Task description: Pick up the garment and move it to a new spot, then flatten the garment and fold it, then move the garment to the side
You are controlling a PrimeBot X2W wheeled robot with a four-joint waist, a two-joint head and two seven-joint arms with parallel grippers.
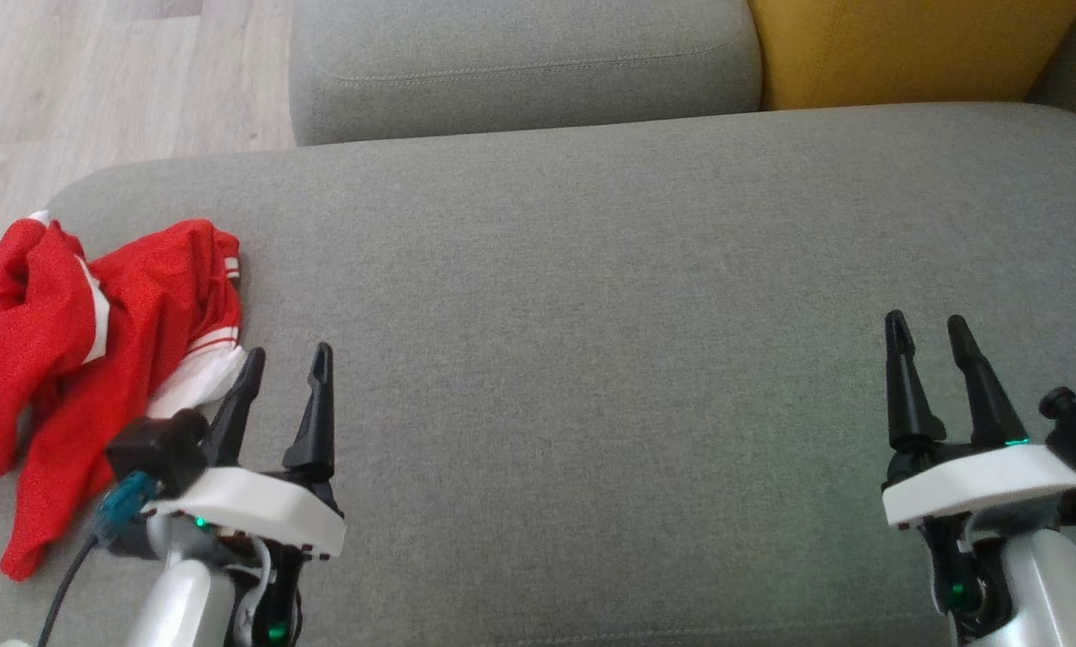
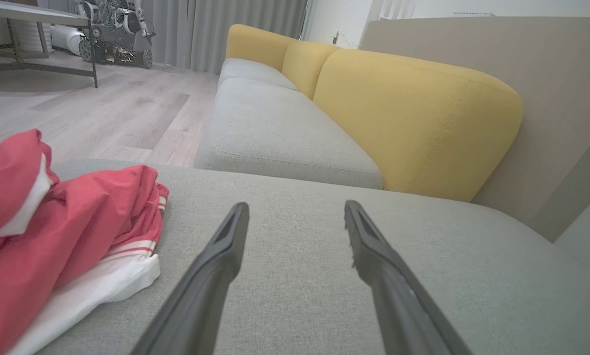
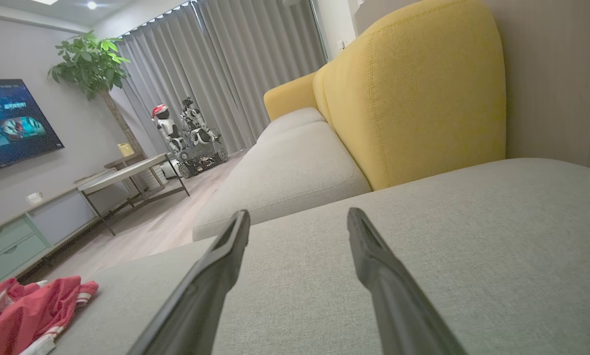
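I saw garment crumpled at left end of grey seat, left edge cut off; left gripper spread, empty, just beside its white hem — right gripper likewise spread, well apart; right wrist view added television.

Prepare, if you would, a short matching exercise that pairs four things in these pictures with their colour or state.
Things:
1. garment
2. backrest cushion
3. left gripper
4. right gripper

Colour or state:
A. open, over the bare grey seat
B. yellow
C. crumpled, red and white
D. open, close beside the garment

Pairs: 1-C, 2-B, 3-D, 4-A
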